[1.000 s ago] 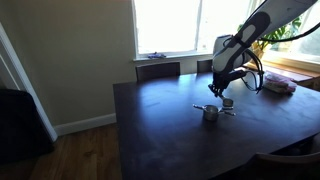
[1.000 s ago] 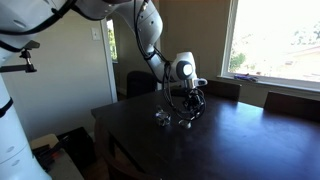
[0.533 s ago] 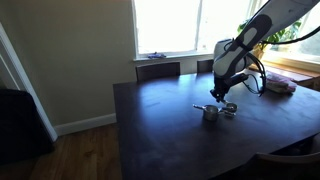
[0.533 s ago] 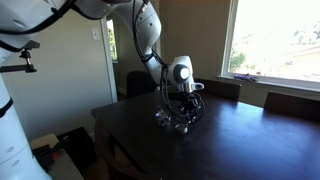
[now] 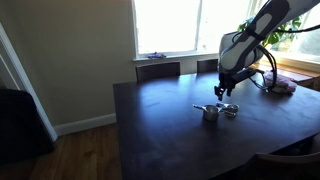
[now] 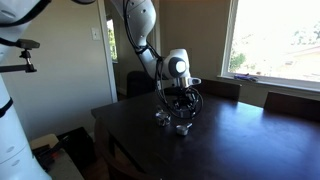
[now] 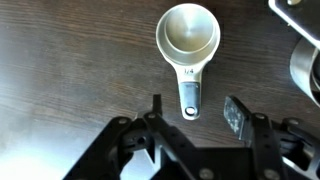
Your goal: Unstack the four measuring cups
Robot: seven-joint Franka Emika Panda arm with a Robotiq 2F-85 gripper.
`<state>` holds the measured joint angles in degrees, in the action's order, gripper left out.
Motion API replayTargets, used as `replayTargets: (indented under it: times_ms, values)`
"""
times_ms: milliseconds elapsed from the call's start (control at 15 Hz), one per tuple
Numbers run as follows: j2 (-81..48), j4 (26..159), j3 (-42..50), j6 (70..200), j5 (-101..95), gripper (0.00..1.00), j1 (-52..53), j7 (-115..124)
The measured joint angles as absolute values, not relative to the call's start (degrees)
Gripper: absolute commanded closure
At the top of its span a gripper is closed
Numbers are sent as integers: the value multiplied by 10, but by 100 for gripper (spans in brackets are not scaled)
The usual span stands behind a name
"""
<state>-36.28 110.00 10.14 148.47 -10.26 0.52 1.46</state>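
**A:** What's the biggest thing there?

**B:** The dark wooden table (image 5: 160, 135), which lies under the gripper in every view. Next is the white robot arm (image 5: 255, 30), which reaches down to the gripper from above in both exterior views.

**A:** And the gripper itself?

**B:** The gripper (image 7: 195, 115) hangs just over the tabletop. Its two black fingers (image 7: 235, 115) are spread wide and it grips nothing.

**A:** Where are the measuring cups?

**B:** In the wrist view one measuring cup (image 7: 187, 35) lies by itself on the wood straight ahead of the gripper, bowl up. Its flat handle (image 7: 190, 95) points back toward the gripper, so the end sits in the gap between the fingers, and as far as I can see it touches neither. A larger cup (image 7: 308, 70) is cut off at the edge of the view, off to one side of the gripper. A cup's handle shows in the corner beyond it. In an exterior view, silver cups (image 5: 210, 113) sit on the wood just below the gripper, too small to count.
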Motion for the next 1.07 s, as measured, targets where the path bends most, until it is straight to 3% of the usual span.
replayTargets:
  times_ms: [533,1067]
  values:
    - [-268,1177,64,1442,-118,0,6,-46]
    - [-243,1199,52,1355,-261,0,23,-93]
